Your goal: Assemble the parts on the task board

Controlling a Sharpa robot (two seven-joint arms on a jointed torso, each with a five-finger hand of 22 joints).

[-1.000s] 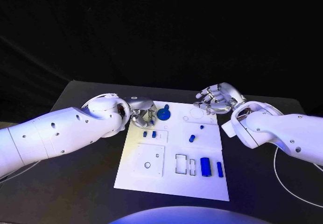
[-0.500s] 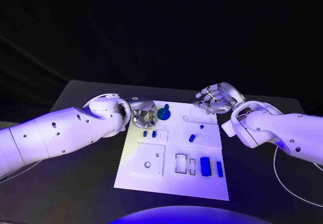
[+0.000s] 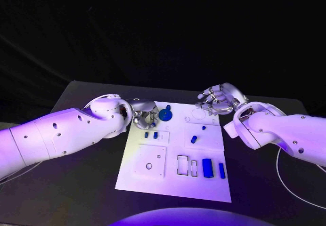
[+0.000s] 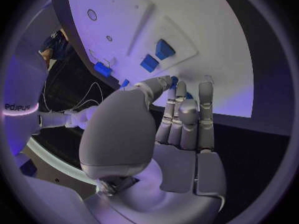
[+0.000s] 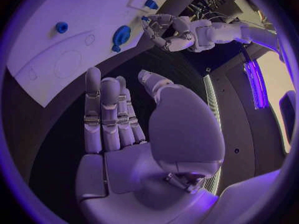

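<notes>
Hands sit at the board's [image 3: 173, 183] far corners on the black table [image 3: 81, 188]. Left hand [image 3: 144, 114] hovers at the far-left corner beside a round blue disc [image 3: 165, 114]; whether it grips anything I cannot tell. Right hand [image 3: 218, 100] hangs released, fingers apart, off the far-right corner. Other blue parts [image 3: 207, 168] lie across the board.

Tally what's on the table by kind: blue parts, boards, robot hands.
Blue parts, as far as the head view shows: 8
White task board: 1
Robot hands, left hand and right hand: 2
Total: 11
</notes>
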